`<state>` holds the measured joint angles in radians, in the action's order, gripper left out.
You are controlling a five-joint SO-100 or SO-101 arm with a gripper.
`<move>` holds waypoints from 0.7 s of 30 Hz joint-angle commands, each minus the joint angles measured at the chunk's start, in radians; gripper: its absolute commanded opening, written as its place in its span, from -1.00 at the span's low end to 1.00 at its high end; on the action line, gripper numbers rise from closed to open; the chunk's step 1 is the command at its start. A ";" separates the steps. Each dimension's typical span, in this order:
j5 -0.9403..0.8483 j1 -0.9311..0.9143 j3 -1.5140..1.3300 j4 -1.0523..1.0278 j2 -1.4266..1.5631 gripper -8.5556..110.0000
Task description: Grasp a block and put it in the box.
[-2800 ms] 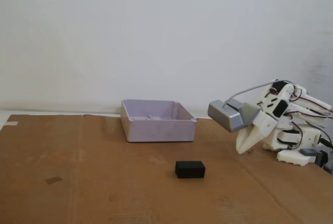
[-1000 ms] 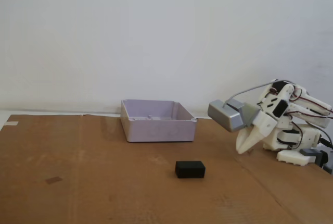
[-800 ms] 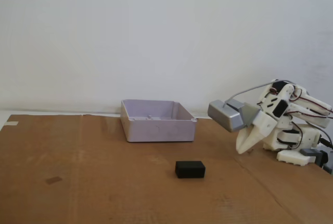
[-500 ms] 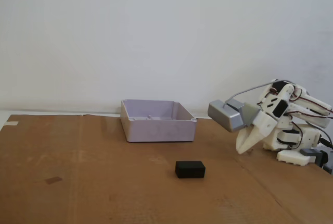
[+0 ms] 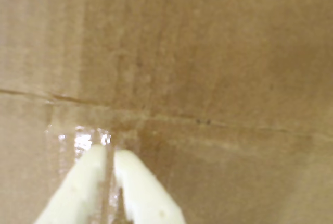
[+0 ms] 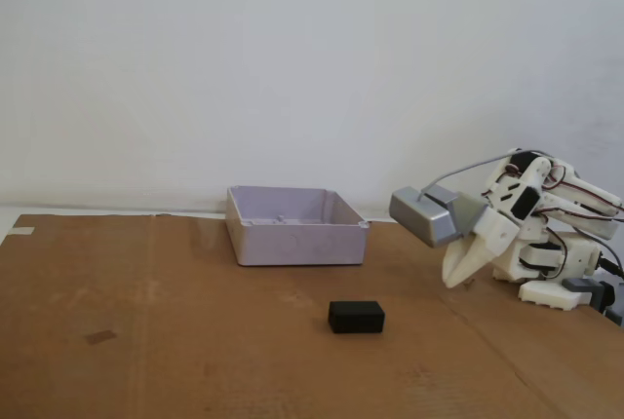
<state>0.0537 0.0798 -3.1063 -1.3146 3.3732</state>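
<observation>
In the fixed view a small black block [image 6: 356, 317] lies on the brown cardboard, a little in front of the pale lavender-grey box [image 6: 295, 225]. My white gripper [image 6: 451, 282] hangs folded at the right, tips pointing down just above the cardboard, well to the right of the block. Its two fingers are together with nothing between them. The wrist view shows only those white fingers [image 5: 93, 169] touching at the tips [image 5: 110, 152] over bare cardboard; block and box are out of that view.
The arm's base [image 6: 556, 278] stands at the right edge of the cardboard, with a grey camera housing [image 6: 422, 215] on the wrist. A white wall rises behind the table. A crease in the cardboard [image 5: 208, 125] crosses the wrist view.
</observation>
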 commanded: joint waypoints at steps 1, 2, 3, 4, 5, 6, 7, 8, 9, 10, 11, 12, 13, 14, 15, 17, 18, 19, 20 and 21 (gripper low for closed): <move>0.012 -0.012 -0.041 -0.087 0.034 -0.85; 0.012 -0.012 -0.041 -0.087 0.034 -0.85; 0.012 -0.012 -0.041 -0.086 0.034 -0.85; 0.012 -0.012 -0.041 -0.086 0.034 -0.85; 0.012 -0.011 -0.041 -0.086 0.034 -0.85; 0.012 -0.009 -0.040 -0.086 0.034 -0.85; 0.012 -0.009 -0.038 -0.084 0.034 -0.85; 0.012 -0.009 -0.037 -0.075 0.034 -0.85; 0.012 -0.006 -0.034 -0.055 0.034 -0.85; 0.012 -0.005 -0.032 -0.025 0.034 -0.85; 0.012 -0.005 -0.029 0.015 0.034 -0.85; 0.012 -0.005 -0.029 0.060 0.032 -0.85; 0.012 -0.005 -0.031 0.103 0.032 -0.85; 0.011 -0.005 -0.032 0.144 0.032 -0.85; 0.006 -0.005 -0.034 0.184 0.032 -0.85; 0.006 -0.003 -0.034 0.252 0.032 -0.85; 0.005 -0.003 -0.031 0.281 0.032 -0.85; 0.005 -0.003 -0.029 0.313 0.032 -0.85; 0.003 -0.003 -0.029 0.345 0.031 -0.85; 0.003 -0.003 -0.029 0.371 0.029 -0.85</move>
<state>0.0614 0.0813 -3.1063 -1.0692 3.3732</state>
